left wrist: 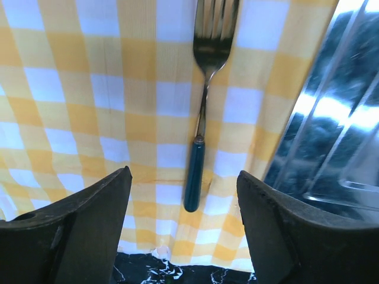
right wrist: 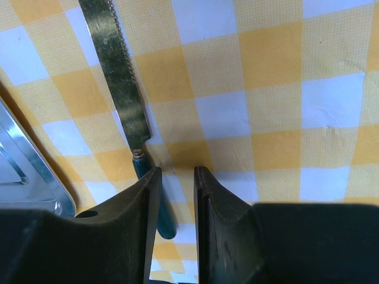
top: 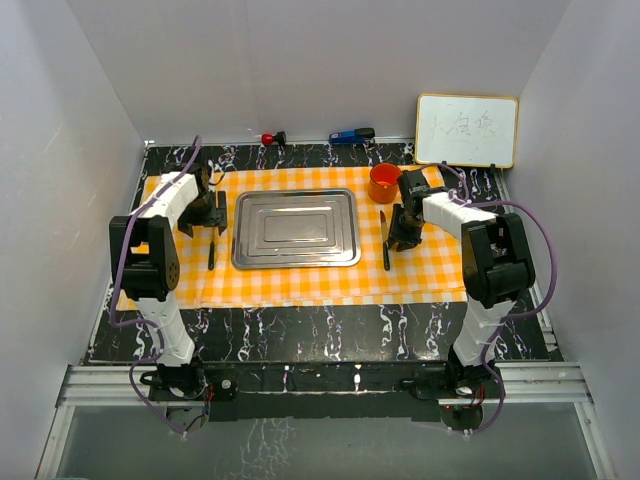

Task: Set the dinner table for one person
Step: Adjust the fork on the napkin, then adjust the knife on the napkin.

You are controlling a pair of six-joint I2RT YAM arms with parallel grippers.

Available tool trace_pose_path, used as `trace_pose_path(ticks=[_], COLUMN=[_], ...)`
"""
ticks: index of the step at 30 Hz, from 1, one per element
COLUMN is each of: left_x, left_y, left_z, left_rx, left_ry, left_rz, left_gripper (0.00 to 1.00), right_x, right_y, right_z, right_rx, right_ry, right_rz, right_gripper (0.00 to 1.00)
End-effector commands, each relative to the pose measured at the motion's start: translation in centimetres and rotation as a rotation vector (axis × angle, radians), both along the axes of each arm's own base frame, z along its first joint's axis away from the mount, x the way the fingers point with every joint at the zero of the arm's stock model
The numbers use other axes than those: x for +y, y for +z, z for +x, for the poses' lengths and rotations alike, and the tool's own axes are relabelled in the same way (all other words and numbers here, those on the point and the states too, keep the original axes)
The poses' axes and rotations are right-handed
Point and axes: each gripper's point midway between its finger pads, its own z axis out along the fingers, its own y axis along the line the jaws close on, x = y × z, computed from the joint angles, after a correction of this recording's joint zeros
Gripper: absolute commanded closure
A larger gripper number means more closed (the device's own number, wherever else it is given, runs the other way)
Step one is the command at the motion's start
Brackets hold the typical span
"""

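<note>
**Fork down left of the tray, knife down right**

Here we are over the dinner table (top: pixel 300 335), the big black marbled top, which runs out past the steel tray (top: pixel 296 229) on every side. The orange-and-white checked cloth (top: pixel 300 285) lies between the two.

Left of the tray, the fork (left wrist: pixel 201 127) lies flat on the cloth, parallel to the tray's left edge. Its tines point to the far side and its dark green handle to the near side. The left gripper (left wrist: pixel 183 173) hovers right above that handle. Its jaws are spread wide and neither finger touches the fork.

Over to the right of the tray, the knife (right wrist: pixel 121 94) lies on the cloth just beside the tray's right edge, its serrated blade pointing away. The right gripper (right wrist: pixel 176 171) sits low over the handle end with its jaws almost together, and the thin slit between them shows cloth and the end of the handle. The handle runs under one finger and into view between the two.

An orange cup (top: pixel 384 183) stands upright off the tray's far right corner.
</note>
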Motion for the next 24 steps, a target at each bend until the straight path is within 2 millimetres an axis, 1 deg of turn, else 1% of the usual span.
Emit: trace_pose_path(ticks=[1,6,12,15,19,24], left_x=[-0.9,-1.3,-1.8,-2.3,-2.9,-3.4], left_y=[3.2,3.9,3.4,3.5,3.2,3.4], left_z=[1.1,1.9,2.2,2.6,3.3,4.2], left_rx=[-0.046,-0.078,-0.073,-0.095,-0.108,-0.129], left_ry=[0.007,0.005,0.027,0.03,0.04,0.051], left_rz=[-0.042,-0.065,-0.091,-0.118,-0.15,-0.173], left_gripper=[0.29,0.29,0.29,0.29,0.29,0.29], right_x=[0.5,0.7,1.9,1.9,1.5,1.3], right_y=[1.5,3.5,5.0,4.7,3.5,2.4], right_z=[0.7,1.1,0.9,0.3,-0.7,-1.1], right_rx=[-0.053,-0.087,-0.096,-0.081,-0.051,-0.04], right_ry=[0.001,-0.001,-0.005,-0.009,-0.011,-0.016], right_rz=[0.024,0.037,0.109,0.109,0.095,0.081], right_gripper=[0.73,0.73,0.73,0.73,0.73,0.73])
